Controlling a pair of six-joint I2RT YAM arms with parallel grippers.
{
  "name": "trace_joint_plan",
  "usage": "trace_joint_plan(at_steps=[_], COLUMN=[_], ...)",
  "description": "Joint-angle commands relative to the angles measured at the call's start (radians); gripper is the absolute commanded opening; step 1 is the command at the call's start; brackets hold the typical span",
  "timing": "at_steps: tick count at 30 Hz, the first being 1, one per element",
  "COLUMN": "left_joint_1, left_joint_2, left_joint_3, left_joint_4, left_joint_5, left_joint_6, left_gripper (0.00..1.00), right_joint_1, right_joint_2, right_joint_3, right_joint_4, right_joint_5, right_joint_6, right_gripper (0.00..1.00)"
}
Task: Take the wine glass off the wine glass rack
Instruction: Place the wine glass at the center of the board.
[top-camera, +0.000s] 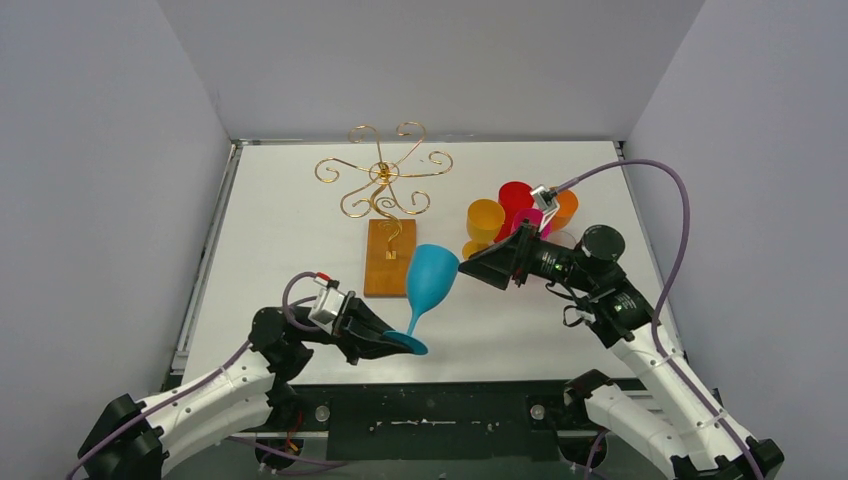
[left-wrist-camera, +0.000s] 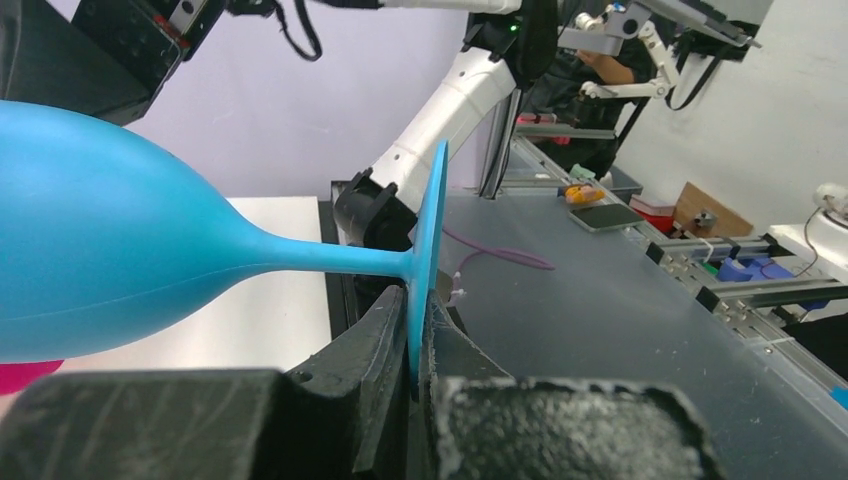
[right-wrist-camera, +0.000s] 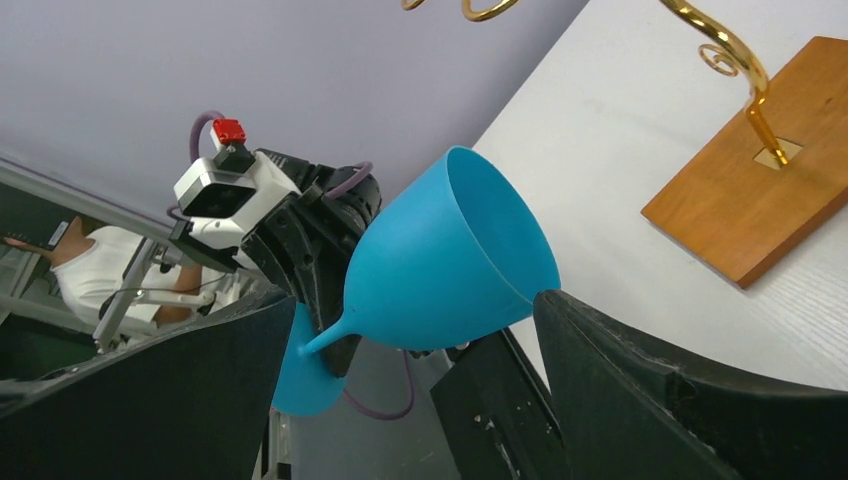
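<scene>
- The left pincer (top-camera: 388, 338) is clenched on the glass's foot, above the counter's (top-camera: 300, 220) near edge.
- The rack (top-camera: 389, 262) carries nothing and stands at 10 o'clock from the bowl.
- The glass (top-camera: 432, 280) is off the rack and tilted, its long axis running from the foot at 7 o'clock to the mouth at 1 o'clock.
- The right pincer (top-camera: 466, 266) is released and spread wide at the bowl's 3 o'clock, by the rim. Whether it touches, I cannot tell.
- My judgement: any handover depends on closing across that bowl.

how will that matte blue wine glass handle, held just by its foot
Probably stiff and light: the matte blue wine glass looks plastic and shows no sag at its tilt. It may pivot, since the left gripper pinches only the thin foot disc. Released, it would likely tip and roll.
</scene>
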Motion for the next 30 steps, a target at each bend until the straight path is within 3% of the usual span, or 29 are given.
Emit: trace_joint_plan(at_steps=[1, 8, 15, 19, 23, 30], left_joint_1=[-0.001, -0.003, -0.006, -0.012, -0.017, -0.024], left_joint_2=[0.029, 0.052, 0.073, 0.076, 0.089, 0.131], left_joint_3=[-0.012, -0.011, -0.005, -0.011, -0.015, -0.022], left_joint_4=[0.244, 0.315, 0.364, 0.37, 0.388, 0.464], left_joint_5=[0.026, 0.039, 0.062, 0.068, 0.056, 0.07], left_joint_6=[-0.077, -0.127, -0.18, -0.196, -0.237, -0.217], left_gripper=[0.0, 0.0, 0.0, 0.0, 0.0, 0.0], right_joint_1=[-0.002, 0.009, 0.006, 0.006, 0.024, 0.075], right_joint_2=[0.02, 0.051, 0.081, 0.138, 0.17, 0.176], right_joint_3=[-0.025, -0.038, 0.03, 0.054, 0.053, 0.089], right_joint_4=[0.127, 0.224, 0.153, 0.222, 0.299, 0.328], right_joint_5=[-0.103, -0.184, -0.156, -0.28, -0.367, -0.466], right_joint_6=[0.078, 0.134, 0.043, 0.085, 0.145, 0.166], right_gripper=[0.92, 0.82, 0.8, 0.77, 0.65, 0.58])
